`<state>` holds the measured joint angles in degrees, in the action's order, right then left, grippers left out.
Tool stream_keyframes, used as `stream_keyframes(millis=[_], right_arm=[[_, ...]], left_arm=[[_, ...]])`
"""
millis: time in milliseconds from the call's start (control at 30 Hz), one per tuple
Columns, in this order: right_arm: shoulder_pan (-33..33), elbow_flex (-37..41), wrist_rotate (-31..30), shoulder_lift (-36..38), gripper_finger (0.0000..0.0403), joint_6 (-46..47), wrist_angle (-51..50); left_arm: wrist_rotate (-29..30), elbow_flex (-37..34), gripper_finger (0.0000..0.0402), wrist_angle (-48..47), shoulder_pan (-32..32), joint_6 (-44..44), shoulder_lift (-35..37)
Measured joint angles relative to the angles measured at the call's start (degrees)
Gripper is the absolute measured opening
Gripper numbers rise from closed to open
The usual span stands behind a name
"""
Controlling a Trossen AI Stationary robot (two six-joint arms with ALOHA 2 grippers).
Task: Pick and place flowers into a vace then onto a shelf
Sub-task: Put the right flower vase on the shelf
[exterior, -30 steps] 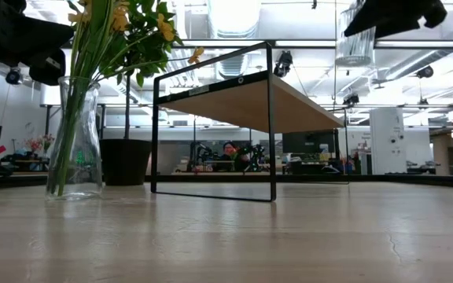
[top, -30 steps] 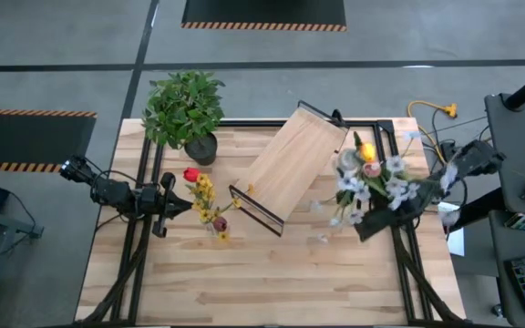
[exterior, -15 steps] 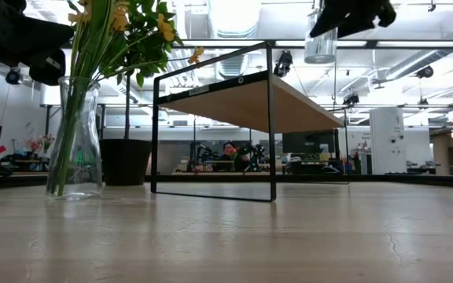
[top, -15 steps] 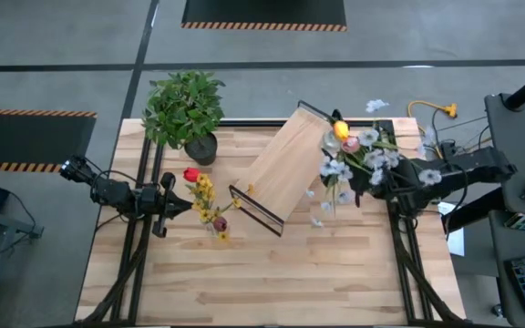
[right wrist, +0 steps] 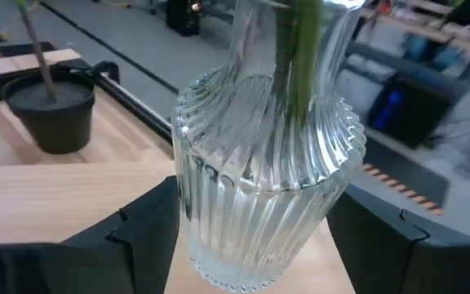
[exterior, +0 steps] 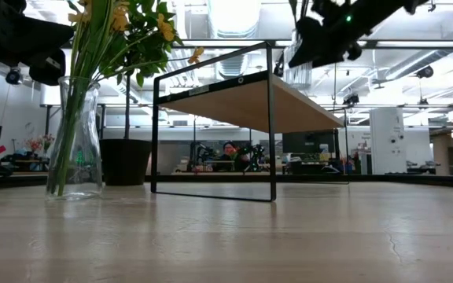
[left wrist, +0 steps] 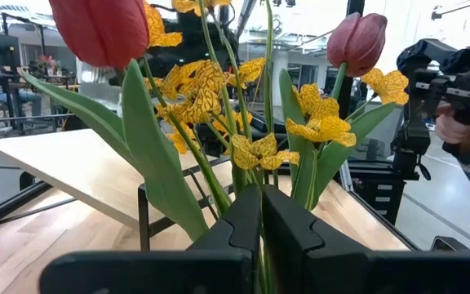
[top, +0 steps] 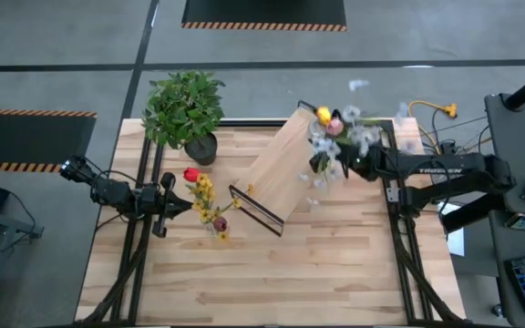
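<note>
With my right gripper [right wrist: 255, 245], jaws pinching the ribbed glass vase [right wrist: 263, 155] of flowers [top: 335, 132] above the shelf [top: 290, 164], I'd lower it level onto the board, while the left gripper [left wrist: 261, 237], jaws pressed together, waits by the other vase [exterior: 75, 137].

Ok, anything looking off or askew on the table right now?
The shelf sits skewed, at an angle to the table's edges. Otherwise fine: the right gripper holds a ribbed glass vase of flowers above the shelf's far end.
</note>
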<state>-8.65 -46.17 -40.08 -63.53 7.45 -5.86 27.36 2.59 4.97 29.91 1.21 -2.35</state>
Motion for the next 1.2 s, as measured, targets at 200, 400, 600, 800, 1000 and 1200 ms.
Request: stream_keyframes(millis=[200,400,600,800,1000,1200], right_arm=[[-6.5,0.6,8.8,-1.5,0.0260,0.2,0.7],[-10.8,0.7,13.4,-4.8,0.0260,-1.0,1.1],[-11.7,0.7,13.8,-6.0,0.0260,-1.7,3.0],[-12.2,2.0,17.2,-6.0,0.0265,-1.7,6.5],[-12.2,2.9,17.7,-6.0,0.0271,-1.9,6.7],[-12.3,3.5,17.9,-6.0,0.0297,-1.6,6.8]], left_arm=[[0.0,0.0,0.0000,0.0,0.0,0.0,0.0],[0.0,0.0,0.0000,0.0,0.0,0.0,0.0],[0.0,0.0,0.0000,0.0,0.0,0.0,0.0],[0.0,0.0,0.0000,0.0,0.0,0.0,0.0],[0.0,0.0,0.0000,0.0,0.0,0.0,0.0],[0.0,0.0,0.0000,0.0,0.0,0.0,0.0]])
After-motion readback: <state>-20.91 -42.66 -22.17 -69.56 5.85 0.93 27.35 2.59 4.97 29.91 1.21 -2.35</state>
